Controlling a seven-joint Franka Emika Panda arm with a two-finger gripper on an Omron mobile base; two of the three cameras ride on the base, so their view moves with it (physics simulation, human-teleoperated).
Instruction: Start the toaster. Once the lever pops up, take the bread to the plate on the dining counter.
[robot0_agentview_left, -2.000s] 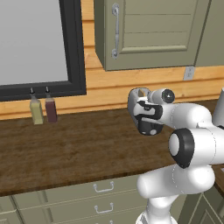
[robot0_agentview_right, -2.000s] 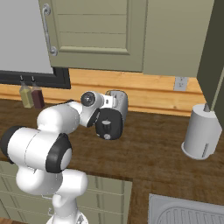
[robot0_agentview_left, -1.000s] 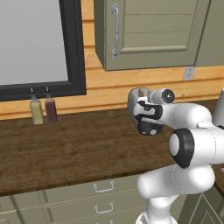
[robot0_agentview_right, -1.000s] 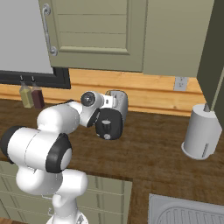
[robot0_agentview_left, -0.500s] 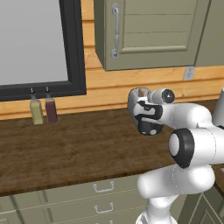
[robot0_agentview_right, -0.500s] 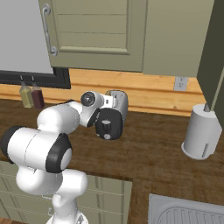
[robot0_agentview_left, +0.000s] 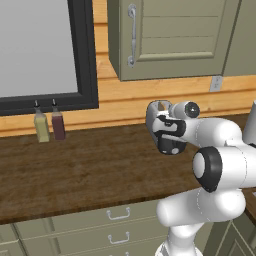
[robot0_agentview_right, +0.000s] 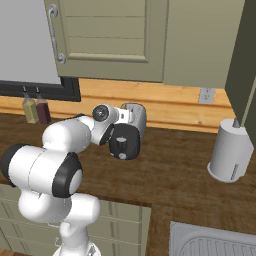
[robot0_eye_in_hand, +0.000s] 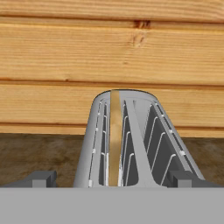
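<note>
The dark brown wood-grain tabletop (robot0_agentview_left: 85, 175) runs wide beneath me, backed by a wall of pale orange wooden planks (robot0_eye_in_hand: 109, 52). Above it hang olive-green cabinet doors with grey metal handles (robot0_agentview_left: 175, 35), and to the left sits a big black-framed window pane (robot0_agentview_left: 40, 50). Below the tabletop edge are olive-green drawers with small grey handles (robot0_agentview_left: 117, 214). Off to the right of the tabletop stands an upright pale grey cylinder on a round base (robot0_agentview_right: 230, 152), and near the front right corner lies the rim of a grey metal sink (robot0_agentview_right: 210, 242).

The small rounded silver toaster with two slots (robot0_eye_in_hand: 131, 140) stands against the plank wall, just ahead of my hand. In the right base view its silver body (robot0_agentview_right: 136, 117) peeks out from behind my wrist. One thin pale tan slice of bread (robot0_eye_in_hand: 114, 135) stands on edge in the slot that lies left in the hand view.

Two small bottles, one yellowish (robot0_agentview_left: 41, 126) and one dark red (robot0_agentview_left: 58, 124), stand side by side under the window, well apart from the toaster.

My fingers (robot0_eye_in_hand: 111, 178) are spread as wide as they go, one tip on each side of the toaster's near end, holding nothing.
</note>
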